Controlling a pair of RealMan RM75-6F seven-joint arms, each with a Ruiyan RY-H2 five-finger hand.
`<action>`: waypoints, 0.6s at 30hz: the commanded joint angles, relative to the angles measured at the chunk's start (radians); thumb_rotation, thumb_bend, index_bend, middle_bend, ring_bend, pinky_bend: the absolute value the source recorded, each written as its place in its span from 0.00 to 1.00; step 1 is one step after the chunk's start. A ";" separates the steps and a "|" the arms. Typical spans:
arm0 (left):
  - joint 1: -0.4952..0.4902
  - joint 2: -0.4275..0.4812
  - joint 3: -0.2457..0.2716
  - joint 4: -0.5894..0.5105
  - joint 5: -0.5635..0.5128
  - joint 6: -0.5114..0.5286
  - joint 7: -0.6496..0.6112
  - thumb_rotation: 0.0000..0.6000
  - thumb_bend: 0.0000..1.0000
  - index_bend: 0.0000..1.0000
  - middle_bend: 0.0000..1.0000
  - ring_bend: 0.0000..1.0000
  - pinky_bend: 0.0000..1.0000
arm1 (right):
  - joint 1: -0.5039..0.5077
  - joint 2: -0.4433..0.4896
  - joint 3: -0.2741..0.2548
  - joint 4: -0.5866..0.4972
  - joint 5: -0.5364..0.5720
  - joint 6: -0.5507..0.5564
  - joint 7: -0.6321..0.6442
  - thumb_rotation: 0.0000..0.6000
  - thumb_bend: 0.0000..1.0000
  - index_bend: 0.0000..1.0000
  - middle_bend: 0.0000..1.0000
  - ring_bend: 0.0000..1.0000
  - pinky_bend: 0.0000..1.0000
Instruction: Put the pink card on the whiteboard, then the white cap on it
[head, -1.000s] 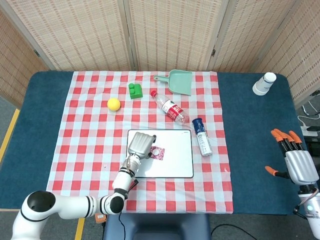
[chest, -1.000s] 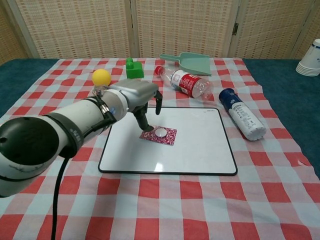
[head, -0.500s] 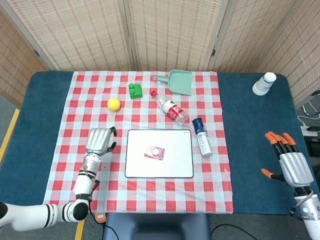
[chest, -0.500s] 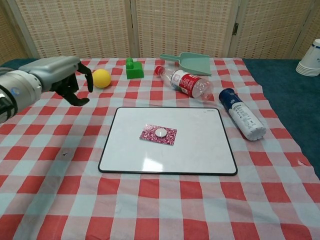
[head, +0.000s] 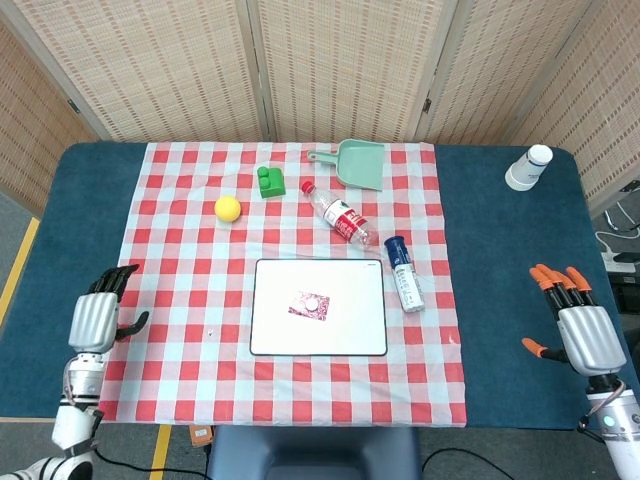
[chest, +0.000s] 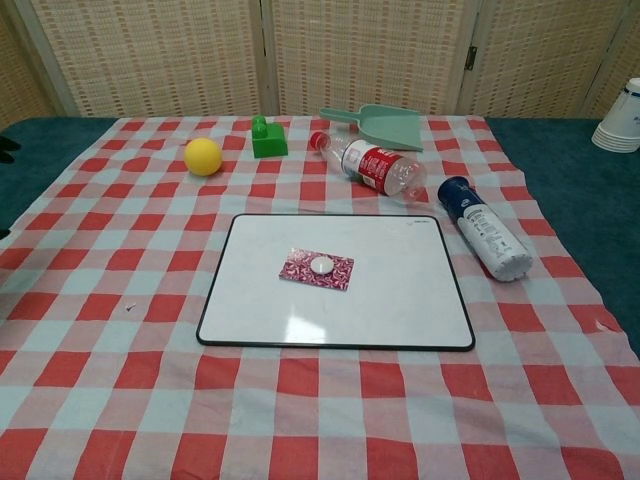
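Note:
The pink card (head: 310, 305) (chest: 334, 273) lies flat near the middle of the whiteboard (head: 350, 330) (chest: 390, 310). The small white cap (head: 311, 302) (chest: 321, 265) sits on top of the card. My left hand (head: 97, 318) hovers over the blue table at the far left, off the checked cloth, fingers spread and holding nothing. My right hand (head: 580, 331), with orange fingertips, is over the blue table at the far right, fingers apart and empty. Only dark fingertips (chest: 8, 146) of the left hand show at the chest view's left edge.
Behind the board lies a clear bottle with a red label (head: 340, 218) (chest: 375, 166), and to the board's right a blue-capped tube (head: 403, 273) (chest: 486, 240). A yellow ball (head: 228, 208), a green block (head: 269, 182), a green dustpan (head: 355, 162) and stacked paper cups (head: 528, 167) stand further back.
My left hand has let go of the cap on the card and drawn back left, from the whiteboard across the cloth to the table's left edge. The right hand barely moved.

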 joint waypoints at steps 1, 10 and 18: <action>0.042 0.014 0.042 0.079 0.062 0.007 -0.023 1.00 0.20 0.00 0.00 0.00 0.00 | -0.001 -0.003 0.003 -0.004 0.004 0.002 -0.009 1.00 0.00 0.04 0.07 0.00 0.00; 0.117 0.068 0.056 0.126 0.116 0.020 -0.025 1.00 0.16 0.00 0.00 0.00 0.00 | -0.013 0.000 0.027 -0.021 0.046 0.018 -0.040 1.00 0.00 0.01 0.07 0.00 0.00; 0.146 0.067 0.034 0.164 0.141 0.000 -0.073 1.00 0.16 0.00 0.00 0.00 0.00 | -0.021 -0.005 0.032 -0.023 0.048 0.036 -0.062 1.00 0.00 0.01 0.07 0.00 0.00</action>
